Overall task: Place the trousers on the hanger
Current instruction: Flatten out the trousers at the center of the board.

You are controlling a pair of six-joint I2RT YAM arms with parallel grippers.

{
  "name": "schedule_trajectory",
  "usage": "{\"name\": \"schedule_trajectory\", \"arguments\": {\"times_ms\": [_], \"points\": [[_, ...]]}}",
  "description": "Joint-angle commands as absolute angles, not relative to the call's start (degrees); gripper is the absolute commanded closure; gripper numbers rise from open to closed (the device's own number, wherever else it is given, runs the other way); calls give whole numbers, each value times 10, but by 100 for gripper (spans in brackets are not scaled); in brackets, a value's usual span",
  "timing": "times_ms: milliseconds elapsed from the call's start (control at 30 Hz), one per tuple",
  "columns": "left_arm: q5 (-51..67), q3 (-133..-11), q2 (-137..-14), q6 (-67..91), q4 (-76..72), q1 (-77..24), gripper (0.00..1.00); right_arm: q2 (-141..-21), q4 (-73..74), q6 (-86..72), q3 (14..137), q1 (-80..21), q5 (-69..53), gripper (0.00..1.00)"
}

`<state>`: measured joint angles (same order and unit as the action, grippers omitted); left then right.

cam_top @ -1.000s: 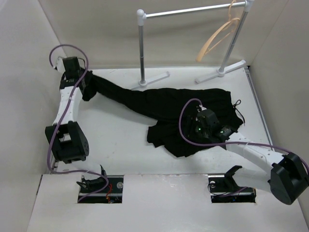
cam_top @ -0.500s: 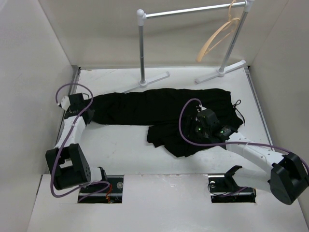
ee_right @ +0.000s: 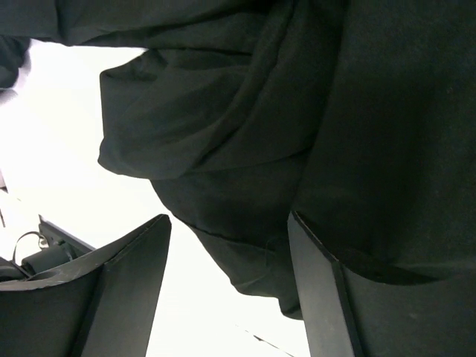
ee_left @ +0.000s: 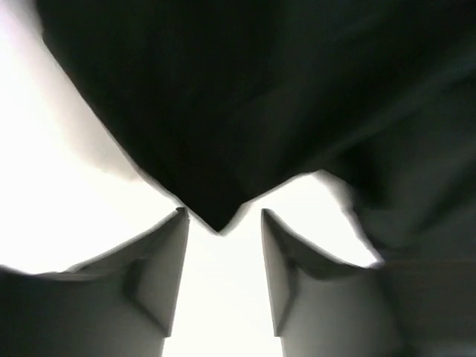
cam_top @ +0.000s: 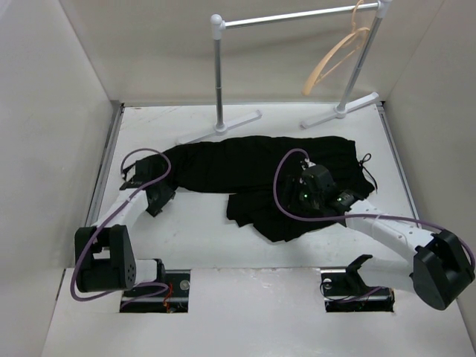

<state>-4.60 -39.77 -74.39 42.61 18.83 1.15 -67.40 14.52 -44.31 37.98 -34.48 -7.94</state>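
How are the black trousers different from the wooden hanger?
The trousers are black; the hanger is light tan. The trousers lie rumpled on the table, while the hanger hangs up on the rack's rail. The trousers spread wide and floppy; the hanger is thin and curved. What they share: both wait apart, the trousers not yet on the hanger.

This is a robot test cell in a lab. Plain white panels (cam_top: 52, 111) wall in a white table (cam_top: 193, 230). A left arm (cam_top: 119, 208) and a right arm (cam_top: 387, 227), trailing purple cables (cam_top: 276, 190), are bolted at its near edge. A small pole rack (cam_top: 297, 15) with one hanger (cam_top: 327, 61) stands at the back.
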Motion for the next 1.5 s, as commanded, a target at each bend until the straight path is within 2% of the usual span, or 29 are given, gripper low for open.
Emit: {"name": "schedule_trajectory", "arguments": {"times_ms": [0, 67, 167, 233, 333, 400, 433, 700, 800, 967, 1100, 1200, 1400, 1467], "points": [[-19, -374, -701, 441, 229, 26, 45, -678, 120, -429, 418, -341, -84, 28], [-3, -384, -649, 441, 222, 43, 34, -683, 120, -425, 424, -341, -85, 28], [-6, -414, -575, 450, 200, 74, 33, -691, 118, -420, 431, -342, -91, 28], [-20, -430, -549, 462, 179, 102, 34, -697, 115, -415, 431, -343, -98, 41], [-20, -446, -566, 503, 152, 155, 37, -707, 113, -411, 431, -343, -105, 72], [-15, -458, -603, 514, 148, 186, 41, -713, 113, -412, 432, -348, -108, 81], [-18, -463, -626, 519, 146, 202, 43, -715, 113, -412, 434, -352, -111, 83], [78, -536, -863, 495, 55, 262, 42, -725, 109, -413, 436, -368, -121, 75], [41, -560, -903, 480, 53, 261, 46, -729, 109, -413, 436, -370, -127, 75], [11, -603, -988, 454, 64, 250, 59, -727, 116, -418, 436, -372, -122, 74], [4, -647, -1043, 447, 59, 236, 84, -719, 129, -426, 438, -371, -110, 60], [-14, -715, -1087, 447, 62, 232, 92, -714, 136, -433, 438, -370, -95, 52], [-67, -908, -1174, 444, 97, 225, 94, -713, 160, -458, 444, -349, -74, 41], [-81, -955, -1195, 439, 107, 225, 86, -701, 174, -462, 451, -342, -64, 36]]}}
